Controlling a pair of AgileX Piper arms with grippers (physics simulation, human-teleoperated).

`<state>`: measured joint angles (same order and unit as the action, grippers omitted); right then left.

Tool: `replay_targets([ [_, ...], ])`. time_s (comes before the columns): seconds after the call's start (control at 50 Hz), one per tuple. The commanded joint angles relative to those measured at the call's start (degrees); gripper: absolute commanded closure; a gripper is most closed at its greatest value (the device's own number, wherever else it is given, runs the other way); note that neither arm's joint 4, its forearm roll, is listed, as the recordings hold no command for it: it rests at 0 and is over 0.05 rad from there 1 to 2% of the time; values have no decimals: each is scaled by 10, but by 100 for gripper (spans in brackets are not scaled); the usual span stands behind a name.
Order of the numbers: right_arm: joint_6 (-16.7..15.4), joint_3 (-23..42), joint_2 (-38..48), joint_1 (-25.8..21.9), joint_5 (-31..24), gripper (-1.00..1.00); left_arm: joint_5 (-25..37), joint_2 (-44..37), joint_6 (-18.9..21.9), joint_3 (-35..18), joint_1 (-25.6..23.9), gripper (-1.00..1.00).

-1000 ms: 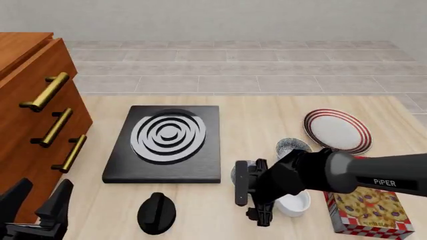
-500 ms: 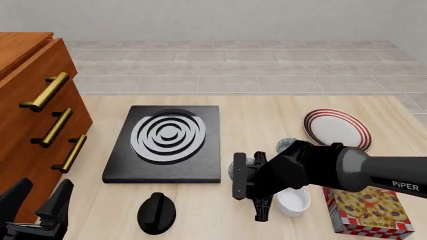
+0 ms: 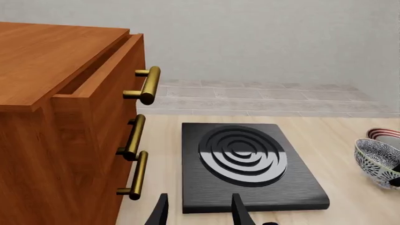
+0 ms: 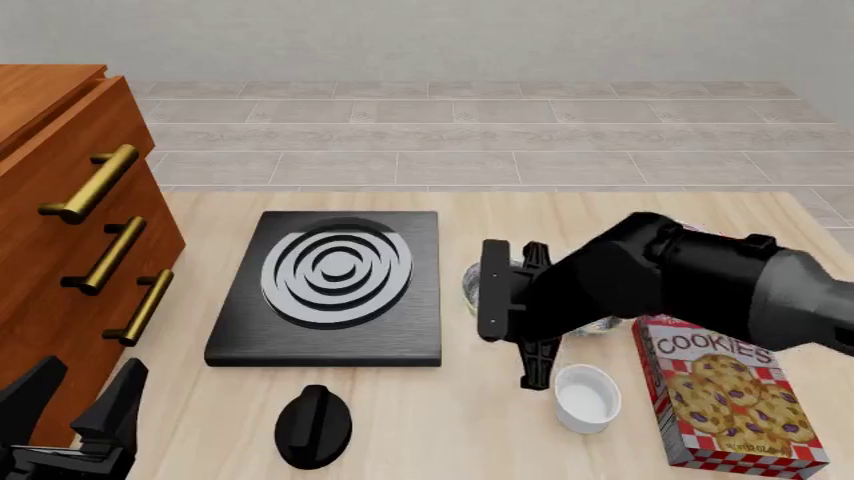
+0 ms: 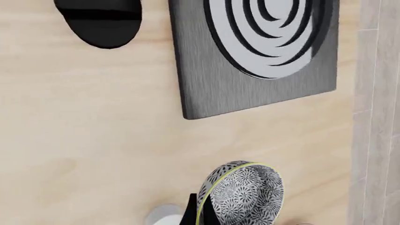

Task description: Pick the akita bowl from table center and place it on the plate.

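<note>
Since a second ago your right arm has swung up from the lower middle of the front view toward the centre right, and its bulk now hides the striped plate that showed there before. Your right gripper [image 4: 505, 312] is clenched on the akita bowl [image 5: 240, 196] — in the right wrist view a dark finger pinches the bowl's rim, and the bowl hangs tipped on its side with its patterned outside facing the camera and bare tabletop [image 5: 93, 140] beneath it. In the front view only a sliver of the bowl shows, just left of the gripper near the middle of the frame.

The white ramekin [image 4: 586, 397], which the arm half covered earlier, now sits in plain sight at lower right, just left of the cookie box [image 4: 721, 400]. At centre left the black burner plate [image 4: 334, 285] and, below it, the black knob [image 4: 312, 425] have not shifted.

Your left gripper [image 4: 74, 420] rests at the lower left corner beside the wooden drawer cabinet [image 4: 67, 240], its fingers parted and holding nothing — unchanged from before.
</note>
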<state>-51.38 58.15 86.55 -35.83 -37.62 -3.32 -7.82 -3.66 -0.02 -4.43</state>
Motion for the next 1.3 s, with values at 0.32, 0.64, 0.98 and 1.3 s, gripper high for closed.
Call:
replay_targets([
  [0.32,21,178,16,104,-68,100,-5,-5,-2,0,0,-100],
  [0.64,16,218,71,218,-52,100,-14,-13,-4,0,1,-100],
  [0.98,16,191,112,310,4,100,-13,-15,-1,0,2,-100],
  [1.3,44,235,145,346,-37,100,-10,-9,5,0,-4,-100],
])
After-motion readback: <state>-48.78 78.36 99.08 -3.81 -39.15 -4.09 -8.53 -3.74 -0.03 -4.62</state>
